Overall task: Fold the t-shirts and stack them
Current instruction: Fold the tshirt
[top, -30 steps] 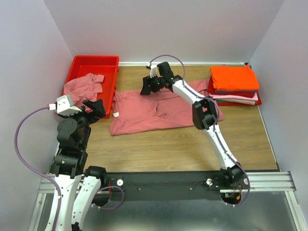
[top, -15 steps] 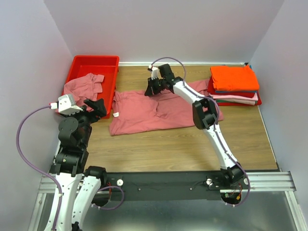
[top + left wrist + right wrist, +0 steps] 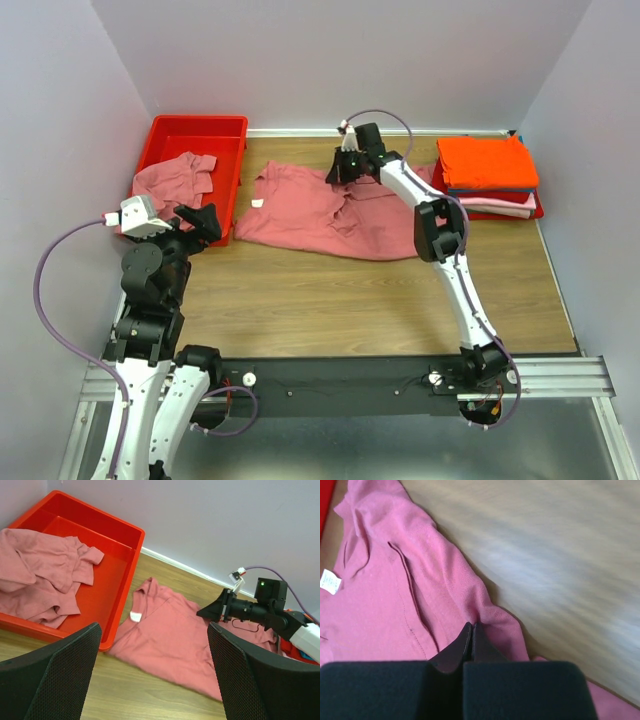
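Observation:
A large rose-pink t-shirt [image 3: 320,212] lies crumpled in the middle of the table, its white neck tag [image 3: 257,204] toward the left. My right gripper [image 3: 340,172] is at the shirt's far edge, shut on a pinch of the fabric. In the right wrist view the jaws [image 3: 471,626] meet on a fold of the shirt [image 3: 385,595]. A second rose-pink t-shirt [image 3: 172,178] hangs out of the red bin [image 3: 200,130]. My left gripper [image 3: 200,222] hovers open by the bin's near corner, holding nothing. Folded t-shirts [image 3: 487,172] are stacked at the right, an orange one on top.
The red bin [image 3: 112,532] stands at the back left against the wall. The folded stack sits on a red tray edge [image 3: 538,210] at the back right. Bare wooden tabletop [image 3: 330,300] stretches in front of the shirt. Grey walls close in the sides and back.
My right gripper has shut on the shirt's far edge and pulled it right and toward the back wall; the shirt has shifted and bunched with it. The left arm has barely moved.

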Robot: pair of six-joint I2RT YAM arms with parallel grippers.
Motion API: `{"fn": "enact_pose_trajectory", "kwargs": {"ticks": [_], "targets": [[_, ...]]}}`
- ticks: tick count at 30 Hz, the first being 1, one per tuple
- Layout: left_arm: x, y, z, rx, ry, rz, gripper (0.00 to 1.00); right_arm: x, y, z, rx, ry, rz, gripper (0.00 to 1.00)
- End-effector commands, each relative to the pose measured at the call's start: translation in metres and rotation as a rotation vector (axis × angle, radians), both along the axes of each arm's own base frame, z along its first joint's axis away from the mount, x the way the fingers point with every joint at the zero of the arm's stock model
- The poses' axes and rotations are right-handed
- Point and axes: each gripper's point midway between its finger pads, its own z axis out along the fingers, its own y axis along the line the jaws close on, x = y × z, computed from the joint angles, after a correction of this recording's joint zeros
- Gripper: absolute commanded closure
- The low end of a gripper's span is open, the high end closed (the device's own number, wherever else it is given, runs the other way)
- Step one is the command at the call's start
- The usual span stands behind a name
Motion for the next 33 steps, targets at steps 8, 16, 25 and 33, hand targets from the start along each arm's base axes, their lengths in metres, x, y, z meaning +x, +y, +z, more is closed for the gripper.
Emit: {"fn": "enact_pose_trajectory", "kwargs": {"ticks": [8, 16, 25, 33], "targets": [[0.007, -0.008, -0.004, -0.007, 0.002, -0.04, 0.06, 0.07, -0.087, -0.012, -0.174, -0.055, -0.457, 1.0], [0.013, -0.016, -0.006, -0.024, 0.002, -0.073, 0.07, 0.076, -0.071, 0.024, -0.102, -0.142, -0.322, 0.79], [0.009, -0.026, 0.008, 0.0, -0.038, -0.139, 0.06, 0.013, -0.047, 0.16, -0.007, -0.342, 0.06, 0.27], [-0.003, -0.032, 0.015, 0.031, -0.083, -0.189, 0.06, -0.125, -0.106, 0.145, -0.27, -0.354, 0.388, 0.0]]}}
